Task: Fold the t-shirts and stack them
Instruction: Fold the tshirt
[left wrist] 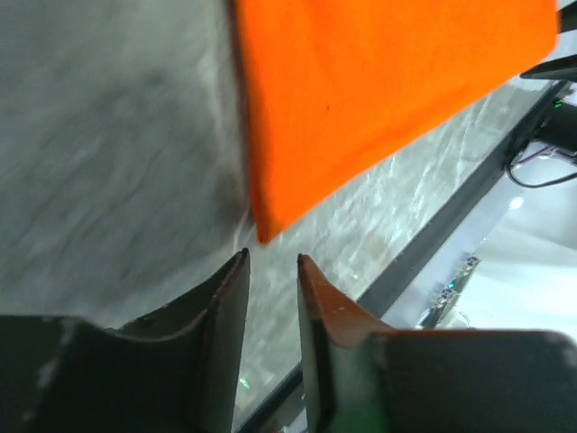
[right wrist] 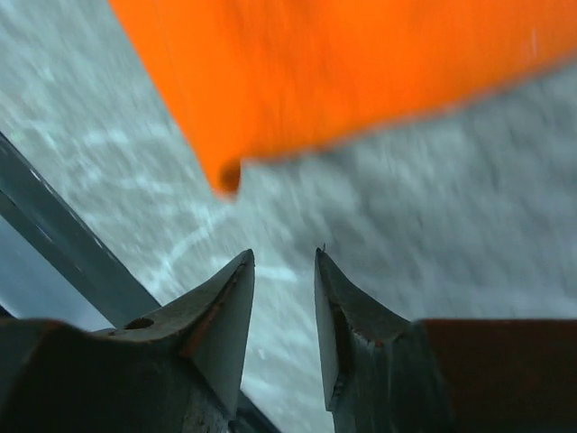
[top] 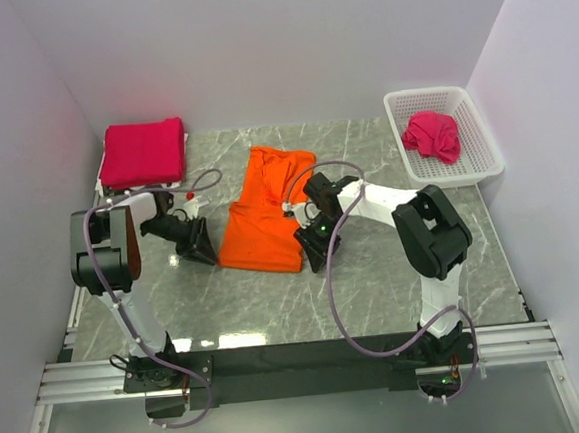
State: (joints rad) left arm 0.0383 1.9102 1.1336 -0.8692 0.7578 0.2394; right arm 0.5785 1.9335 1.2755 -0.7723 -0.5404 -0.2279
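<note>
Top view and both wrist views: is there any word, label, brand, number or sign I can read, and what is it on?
No readable text in any view.
orange shirt: plain, no print or tag showing.
folded pink shirt: plain.
crumpled pink shirt: plain.
basket: no label visible.
left arm, right arm: no legible markings.

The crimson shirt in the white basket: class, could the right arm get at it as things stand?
Probably yes. The crimson shirt lies uncovered in the open-topped basket on that arm's side, and the right gripper is open and empty beside the orange shirt.
</note>
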